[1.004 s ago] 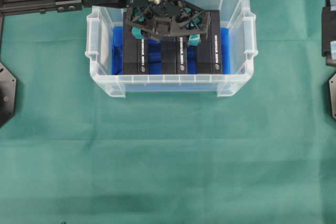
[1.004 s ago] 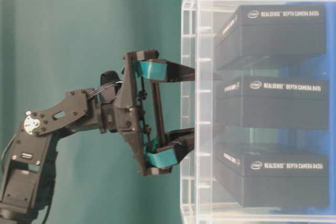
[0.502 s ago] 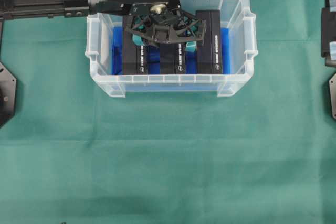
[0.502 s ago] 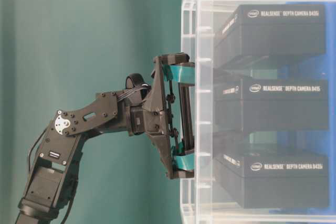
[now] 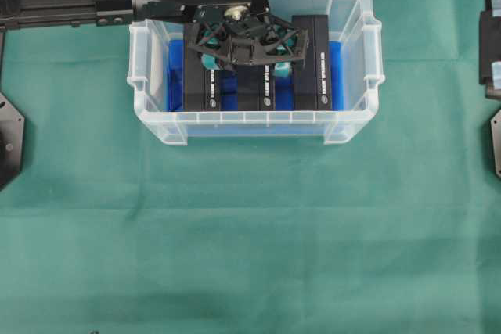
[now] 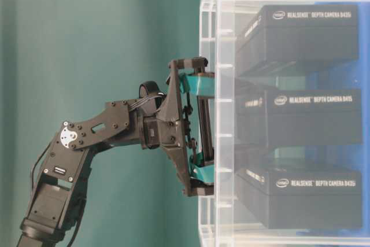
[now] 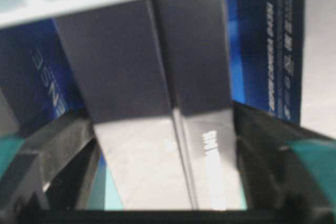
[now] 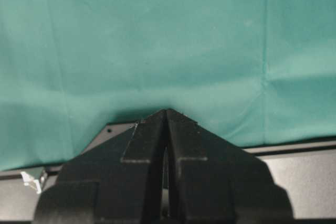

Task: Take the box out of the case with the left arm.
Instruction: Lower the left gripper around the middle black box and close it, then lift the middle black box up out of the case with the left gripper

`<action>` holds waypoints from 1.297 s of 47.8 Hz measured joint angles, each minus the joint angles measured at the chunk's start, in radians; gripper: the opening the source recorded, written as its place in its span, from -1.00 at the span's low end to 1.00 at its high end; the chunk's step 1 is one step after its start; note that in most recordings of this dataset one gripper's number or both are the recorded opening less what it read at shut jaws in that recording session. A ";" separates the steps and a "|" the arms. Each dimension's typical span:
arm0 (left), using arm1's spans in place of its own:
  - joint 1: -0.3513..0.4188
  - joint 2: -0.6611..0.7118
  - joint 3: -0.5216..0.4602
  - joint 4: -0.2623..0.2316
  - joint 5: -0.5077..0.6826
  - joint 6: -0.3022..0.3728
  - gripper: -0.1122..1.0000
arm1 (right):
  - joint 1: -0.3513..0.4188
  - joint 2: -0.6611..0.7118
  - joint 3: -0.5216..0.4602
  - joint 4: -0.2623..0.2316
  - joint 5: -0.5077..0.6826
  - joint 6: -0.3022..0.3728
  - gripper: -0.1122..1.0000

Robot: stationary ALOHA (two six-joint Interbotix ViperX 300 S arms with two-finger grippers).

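A clear plastic case is sitting toward the far side of a green-covered table. Three black boxes are lying side by side on its blue liner. The left hand is reaching down into the case from the far left, its teal-padded fingers straddling the middle box, which is resting between the left box and the right box.

In the left wrist view the fingers are flanking the box's long sides with almost no gap, but I cannot tell whether they are pressing it yet.

The box is looking like stiff, smooth printed cardboard, probably light and firm enough to take a squeeze. Its slick sides may slip, so a square hold across the narrow width, near the middle of its length, seems best, followed by a straight lift clear of its close neighbours.

The right hand is resting pinched together, well away at the right edge.
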 measured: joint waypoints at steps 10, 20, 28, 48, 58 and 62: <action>0.000 0.000 0.000 0.000 0.000 -0.021 0.31 | 0.000 -0.006 0.000 0.000 0.002 0.000 -0.81; 0.000 0.000 -0.002 0.000 0.003 -0.021 0.31 | 0.000 -0.008 0.000 0.000 0.000 0.000 -0.81; 0.000 0.000 -0.002 0.000 0.005 -0.023 0.31 | 0.000 -0.008 0.000 0.000 0.000 0.000 -0.81; -0.012 -0.020 -0.094 -0.014 0.173 -0.026 0.31 | 0.000 -0.008 0.002 0.000 0.000 -0.002 -0.81; -0.026 -0.025 -0.173 -0.014 0.256 -0.026 0.31 | 0.000 -0.008 0.000 0.000 0.000 0.000 -0.81; -0.028 -0.025 -0.198 -0.014 0.282 -0.026 0.31 | 0.000 -0.008 0.000 0.000 0.002 0.000 -0.81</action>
